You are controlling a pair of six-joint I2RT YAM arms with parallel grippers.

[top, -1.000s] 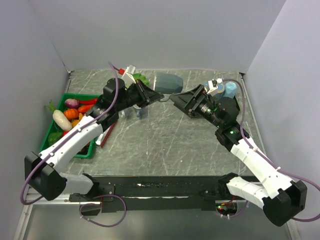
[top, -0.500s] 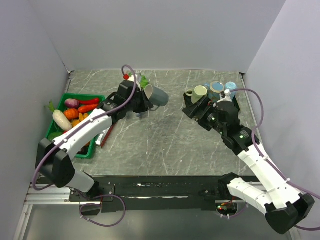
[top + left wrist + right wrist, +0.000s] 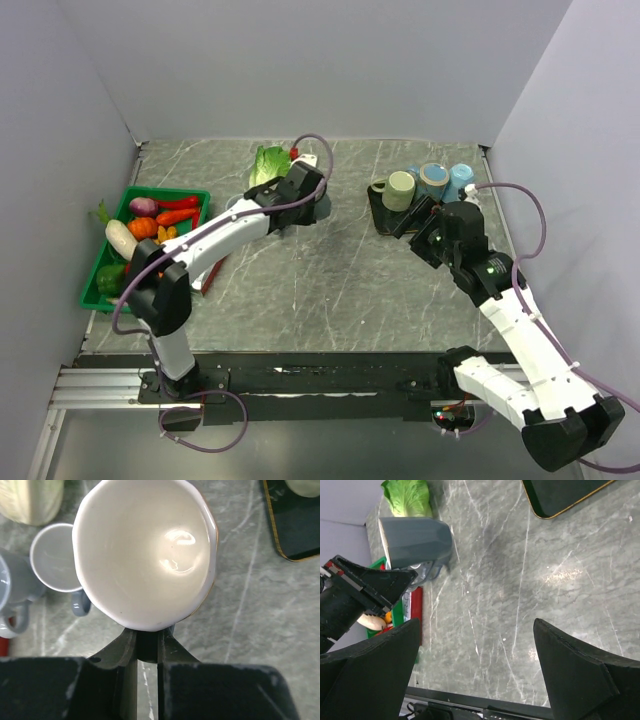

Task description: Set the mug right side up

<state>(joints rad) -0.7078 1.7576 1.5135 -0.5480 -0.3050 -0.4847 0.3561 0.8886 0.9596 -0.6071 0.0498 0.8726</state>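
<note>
I see left gripper (image 3: 147,641) clamped on grey mug (image 3: 145,555) handle, white inside facing wrist camera; right gripper (image 3: 476,630) spread, empty.

The middle of the tabletop (image 3: 330,290) lies open through to its near edge. A green basket (image 3: 165,191) lines the left edge. By the far edge, a lettuce (image 3: 267,163) and two grey mugs (image 3: 54,557) crowd the mug (image 3: 145,550). A black tray (image 3: 382,213) with cups (image 3: 433,178) blocks the far right corner.

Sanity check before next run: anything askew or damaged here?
Nothing spilled or broken. Only oddity: the mug hangs above the table, pinched by its handle in the left end effector, opening facing that wrist camera.
</note>
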